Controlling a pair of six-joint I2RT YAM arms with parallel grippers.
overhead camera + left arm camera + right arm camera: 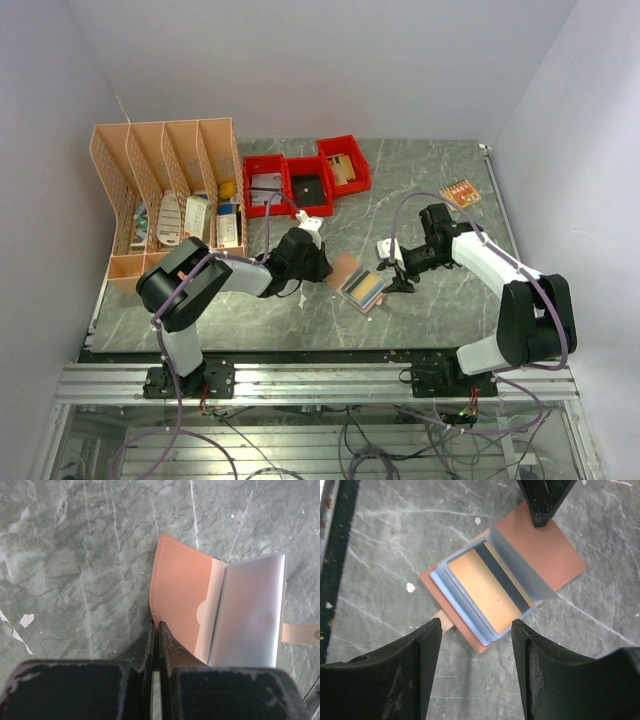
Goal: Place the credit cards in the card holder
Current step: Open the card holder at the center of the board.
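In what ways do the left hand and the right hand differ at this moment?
The left hand is shut; the right hand is open. The left hand pinches the holder at its flap edge; the right hand holds nothing. The left hand is at the flap, the right hand above the card. Both are black.

The top camera sits high above and behind my bases, looking down and forward across the whole table (430, 175) from far off. My left wrist camera looks down past my pinched left gripper (156, 627), very near the card holder (182, 600). My right wrist camera looks steeply down through my spread right gripper (476, 625) on that same holder, which all three views share.
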